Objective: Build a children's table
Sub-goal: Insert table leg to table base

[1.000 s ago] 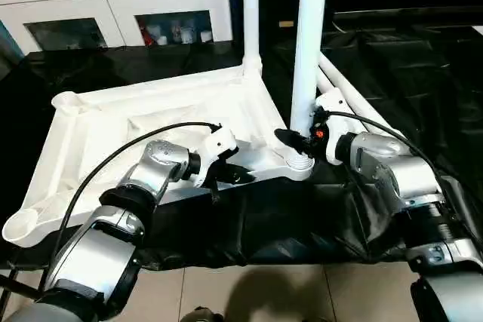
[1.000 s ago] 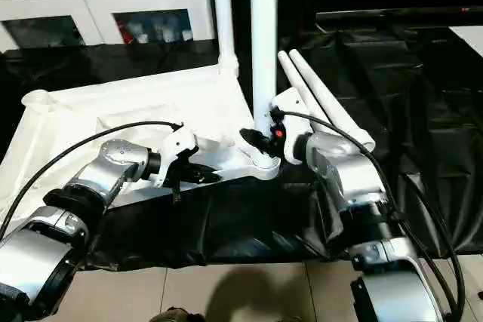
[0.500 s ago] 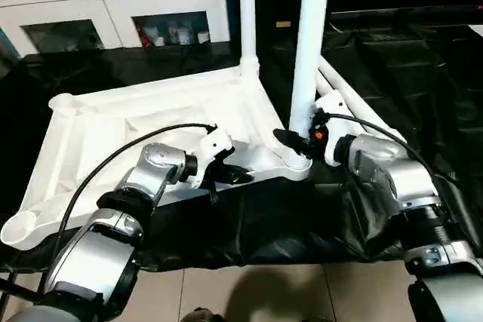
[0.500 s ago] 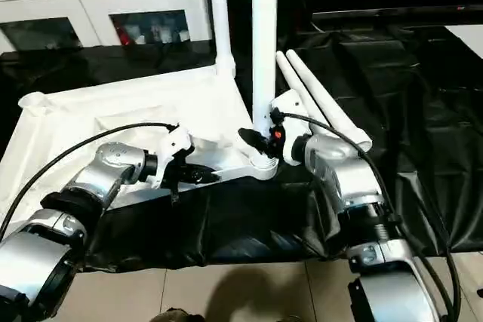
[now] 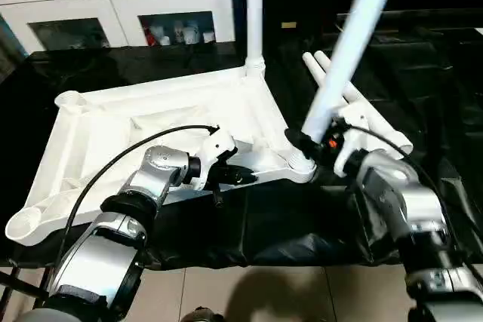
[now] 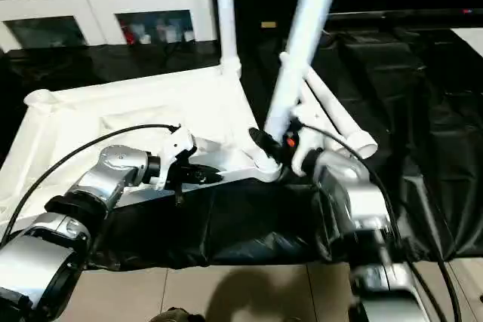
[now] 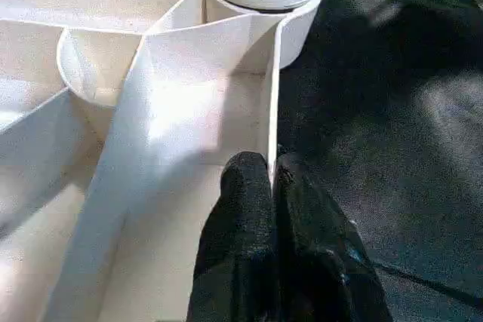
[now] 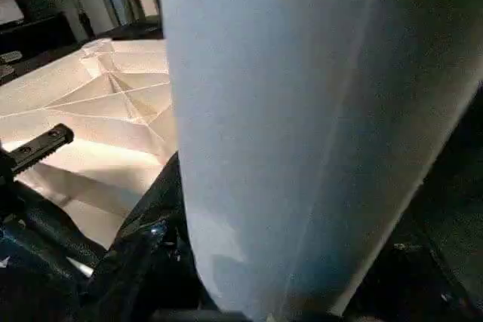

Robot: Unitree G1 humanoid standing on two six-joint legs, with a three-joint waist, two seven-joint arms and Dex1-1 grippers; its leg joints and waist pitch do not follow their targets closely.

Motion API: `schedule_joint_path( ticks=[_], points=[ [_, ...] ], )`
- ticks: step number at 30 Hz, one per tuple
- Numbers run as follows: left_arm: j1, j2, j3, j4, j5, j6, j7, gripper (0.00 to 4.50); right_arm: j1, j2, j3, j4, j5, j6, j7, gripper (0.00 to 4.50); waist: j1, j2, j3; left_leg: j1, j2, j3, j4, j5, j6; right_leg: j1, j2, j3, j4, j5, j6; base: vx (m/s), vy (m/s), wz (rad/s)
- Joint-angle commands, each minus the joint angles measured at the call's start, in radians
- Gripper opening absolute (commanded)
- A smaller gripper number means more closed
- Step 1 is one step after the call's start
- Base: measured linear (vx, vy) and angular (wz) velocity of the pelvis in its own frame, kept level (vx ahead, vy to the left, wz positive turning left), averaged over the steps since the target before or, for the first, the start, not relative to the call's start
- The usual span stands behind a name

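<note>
The upturned tabletop [image 5: 151, 122] lies on the black cloth [image 5: 287, 216], underside up, with two sockets bare along its left edge. The left gripper [image 5: 235, 175] has its fingers [image 7: 245, 209] pinched shut on the thin wall of the near rim, steadying it. One leg [image 5: 254, 13] stands upright in the far right corner. The right gripper [image 5: 308, 143] clasps a second leg [image 5: 347, 58], tilted, its foot at the near right socket [image 5: 299, 164]. Two spare legs [image 5: 355, 103] lie just beyond. This looks like the seating step: next, bring the leg upright and press down.
</note>
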State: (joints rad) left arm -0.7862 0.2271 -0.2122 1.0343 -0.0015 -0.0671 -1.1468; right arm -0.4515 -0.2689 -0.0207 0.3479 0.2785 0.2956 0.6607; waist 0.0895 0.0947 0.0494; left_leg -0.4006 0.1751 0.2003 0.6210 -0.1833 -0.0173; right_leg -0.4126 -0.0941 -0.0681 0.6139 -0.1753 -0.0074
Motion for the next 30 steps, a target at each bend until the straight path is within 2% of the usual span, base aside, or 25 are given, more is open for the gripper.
schedule_joint_path(
  ticks=[1, 4, 5, 10, 15, 17, 18, 19, 23, 27, 30],
  points=[
    [0.007, -0.007, 0.040, -0.009, -0.027, -0.023, 0.014, 0.00, 0.056, 0.001, 0.006, 0.023, -0.017, 0.026, -0.016, 1.89, -0.003, -0.034, -0.074, 0.026, 0.050, -0.025, -0.073, -0.158, 0.074, 0.047, -0.064, 0.040, -0.080, -0.264, -0.200, 0.000, 0.000, 0.00],
    [0.006, -0.004, 0.025, -0.005, -0.011, -0.032, 0.014, 0.00, 0.073, -0.006, 0.021, 0.000, -0.036, 0.020, -0.029, 1.89, -0.005, -0.034, -0.073, 0.026, 0.051, -0.027, -0.076, -0.166, 0.066, 0.047, -0.064, 0.040, -0.081, -0.272, -0.192, 0.000, 0.000, 0.00],
    [0.005, -0.003, 0.012, -0.002, 0.005, -0.042, 0.016, 0.00, 0.085, -0.015, 0.046, -0.031, -0.064, 0.023, -0.037, 1.89, -0.005, -0.034, -0.073, 0.027, 0.050, -0.027, -0.076, -0.168, 0.065, 0.047, -0.063, 0.039, -0.082, -0.274, -0.191, 0.000, 0.000, 0.00],
    [-0.006, -0.004, -0.017, 0.016, 0.043, -0.066, 0.034, 0.00, 0.080, -0.044, 0.127, -0.095, -0.113, 0.077, -0.015, 1.89, -0.005, -0.030, -0.071, 0.030, 0.052, -0.028, -0.080, -0.188, 0.051, 0.046, -0.063, 0.041, -0.085, -0.279, -0.188, 0.000, 0.000, 0.00],
    [-0.021, -0.010, -0.015, 0.034, 0.054, -0.070, 0.039, 0.00, 0.073, -0.057, 0.167, -0.111, -0.103, 0.117, 0.039, 1.89, -0.007, -0.032, -0.064, 0.035, 0.052, -0.031, -0.087, -0.258, 0.029, 0.047, -0.066, 0.042, -0.095, -0.362, -0.176, 0.000, 0.000, 0.00],
    [-0.027, -0.010, -0.015, 0.042, 0.058, -0.073, 0.037, 0.00, 0.081, -0.063, 0.183, -0.105, -0.099, 0.108, 0.071, 1.89, -0.008, -0.028, -0.064, 0.038, 0.055, -0.033, -0.090, -0.275, 0.017, 0.046, -0.066, 0.044, -0.097, -0.371, -0.171, 0.000, 0.000, 0.00],
    [-0.028, -0.010, -0.016, 0.044, 0.060, -0.075, 0.034, 0.00, 0.083, -0.064, 0.184, -0.099, -0.097, 0.102, 0.079, 1.89, -0.009, -0.030, -0.063, 0.038, 0.055, -0.033, -0.091, -0.283, 0.014, 0.045, -0.065, 0.044, -0.098, -0.369, -0.172, 0.000, 0.000, 0.00],
    [-0.032, -0.007, -0.019, 0.049, 0.062, -0.083, 0.025, 0.00, 0.087, -0.063, 0.184, -0.087, -0.093, 0.093, 0.091, 1.89, -0.009, -0.026, -0.062, 0.039, 0.053, -0.034, -0.092, -0.297, 0.009, 0.047, -0.066, 0.044, -0.098, -0.378, -0.172, 0.000, 0.000, 0.00],
    [-0.040, 0.003, -0.023, 0.057, 0.062, -0.110, -0.010, 0.00, 0.085, -0.062, 0.176, -0.050, -0.074, 0.062, 0.135, 1.89, -0.012, -0.028, -0.061, 0.041, 0.054, -0.036, -0.095, -0.326, 0.001, 0.048, -0.068, 0.044, -0.103, -0.395, -0.169, 0.000, 0.000, 0.00],
    [-0.057, 0.024, -0.030, 0.070, 0.064, -0.143, -0.082, 0.00, 0.086, -0.075, 0.190, -0.026, -0.060, 0.027, 0.225, 1.89, -0.010, -0.027, -0.065, 0.038, 0.057, -0.035, -0.096, -0.305, 0.008, 0.052, -0.067, 0.045, -0.095, -0.329, -0.191, 0.000, 0.000, 0.00],
    [-0.071, 0.039, -0.031, 0.079, 0.063, -0.157, -0.140, 0.00, 0.087, -0.083, 0.208, -0.018, -0.053, 0.013, 0.289, 1.89, -0.007, -0.033, -0.068, 0.036, 0.057, -0.032, -0.095, -0.283, 0.019, 0.055, -0.068, 0.044, -0.090, -0.278, -0.210, 0.000, 0.000, 0.00]
  ],
)
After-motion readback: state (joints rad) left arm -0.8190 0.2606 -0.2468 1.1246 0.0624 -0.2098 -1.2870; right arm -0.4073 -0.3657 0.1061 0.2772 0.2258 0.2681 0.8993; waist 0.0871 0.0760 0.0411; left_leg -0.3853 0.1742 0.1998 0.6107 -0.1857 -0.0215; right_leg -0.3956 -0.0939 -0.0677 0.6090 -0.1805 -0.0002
